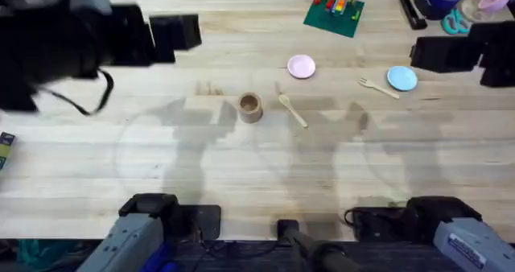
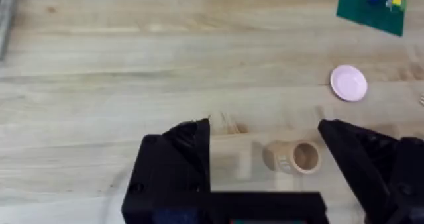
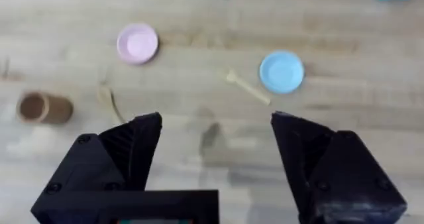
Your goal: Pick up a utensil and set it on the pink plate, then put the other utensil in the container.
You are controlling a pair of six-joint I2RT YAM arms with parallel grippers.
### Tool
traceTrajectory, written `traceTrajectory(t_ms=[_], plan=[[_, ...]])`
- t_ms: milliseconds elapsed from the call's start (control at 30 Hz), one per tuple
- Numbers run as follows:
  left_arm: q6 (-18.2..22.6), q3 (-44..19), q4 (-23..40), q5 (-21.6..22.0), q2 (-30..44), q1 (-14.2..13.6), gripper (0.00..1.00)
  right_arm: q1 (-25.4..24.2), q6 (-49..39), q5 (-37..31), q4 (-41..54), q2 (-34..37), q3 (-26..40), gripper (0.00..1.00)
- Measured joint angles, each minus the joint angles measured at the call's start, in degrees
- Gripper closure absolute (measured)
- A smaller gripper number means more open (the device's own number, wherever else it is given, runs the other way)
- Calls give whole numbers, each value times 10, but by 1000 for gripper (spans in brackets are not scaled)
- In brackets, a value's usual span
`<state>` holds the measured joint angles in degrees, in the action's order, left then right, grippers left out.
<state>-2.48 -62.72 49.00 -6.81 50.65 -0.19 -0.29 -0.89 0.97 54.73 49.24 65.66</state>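
The wooden fork (image 1: 378,87) lies on the table just left of a light-blue plate (image 1: 401,78). The pink plate (image 1: 302,66) sits bare, farther left and back. The wooden spoon (image 1: 292,109) lies beside the small wooden cup (image 1: 250,107), which stands mid-table. My left gripper (image 1: 181,32) hovers high at the back left, open and holding nothing; in its wrist view the cup (image 2: 298,158) and pink plate (image 2: 348,83) lie far below. My right gripper (image 1: 430,53) hangs open at the far right, to the right of the fork (image 3: 248,87), spoon (image 3: 109,99) and pink plate (image 3: 138,43).
A green baseplate with coloured bricks (image 1: 334,10) lies at the back centre. Tape, scissors and a stapler (image 1: 438,2) crowd the back right corner. Both arm bases sit at the near edge. The table's front half is bare wood.
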Motion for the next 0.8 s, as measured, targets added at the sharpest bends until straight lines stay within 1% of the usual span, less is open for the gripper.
traceTrajectory(t_ms=[33, 133, 267, 367, 600, 800], plan=[[0, -25, 25, -4, 19, 0, 8, 0, 0, 3, 21, 15, 17, 5], [-1, -79, 72, -12, 64, 0, 8, 0, 0, 9, 73, 53, 56, 5], [-1, -120, 104, -19, 105, 0, 8, 0, 0, 16, 105, 86, 87, 5], [-1, -128, 110, -25, 120, 0, 8, 0, 0, 17, 109, 93, 94, 5], [-1, -128, 113, -27, 123, 0, 8, 0, 0, 18, 108, 93, 96, 5], [-1, -128, 113, -27, 123, 0, 7, 0, -14, 19, 134, 93, 96, 5]])
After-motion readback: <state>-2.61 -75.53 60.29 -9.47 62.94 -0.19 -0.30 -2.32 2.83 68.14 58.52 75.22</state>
